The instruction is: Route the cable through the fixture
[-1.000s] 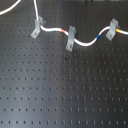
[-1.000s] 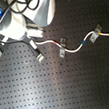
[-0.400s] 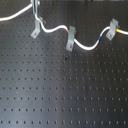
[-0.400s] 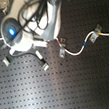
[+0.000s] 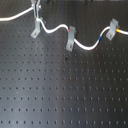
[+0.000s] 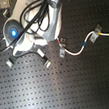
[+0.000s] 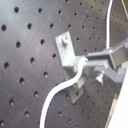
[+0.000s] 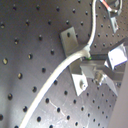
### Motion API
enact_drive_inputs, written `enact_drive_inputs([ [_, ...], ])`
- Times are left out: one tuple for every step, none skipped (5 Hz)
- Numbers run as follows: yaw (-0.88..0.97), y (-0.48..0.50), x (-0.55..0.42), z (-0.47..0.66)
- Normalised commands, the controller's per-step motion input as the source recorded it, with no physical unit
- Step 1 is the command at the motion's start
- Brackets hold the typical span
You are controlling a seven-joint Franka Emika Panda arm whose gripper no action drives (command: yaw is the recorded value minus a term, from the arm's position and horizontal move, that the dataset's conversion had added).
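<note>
Fingertips of the gripper (image 7: 92, 64) pinch the cable (image 7: 60, 92) right where it crosses the fixture (image 7: 69, 52), seen close in both wrist views; the jaws stand narrow, closed on the white cord. In the second wrist view the same grip (image 8: 89, 59) sits on the clip's bent tab, with the cord running away toward 7 o'clock and up toward 12 o'clock.

In the first exterior view the fixture (image 5: 36, 29) stands at about 11 o'clock on the black perforated board (image 5: 65, 95), with the gripper's thin fingers (image 5: 35, 7) coming down onto it from 12 o'clock. From there the cable (image 5: 87, 46) snakes toward 3 o'clock, passing the middle clip (image 5: 70, 38) at its red band, then the far clip (image 5: 113, 27) at its blue and yellow-orange bands.

In the second exterior view the arm's pale body (image 6: 28, 29) fills the 10 o'clock part and hides the grip; the cable (image 6: 82, 47) shows at 3 o'clock.
</note>
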Motion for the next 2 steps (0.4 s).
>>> enact_drive_inputs([
  [-0.34, -0.193, -0.529, -0.15],
  [-0.24, 0.021, -0.399, -0.16],
])
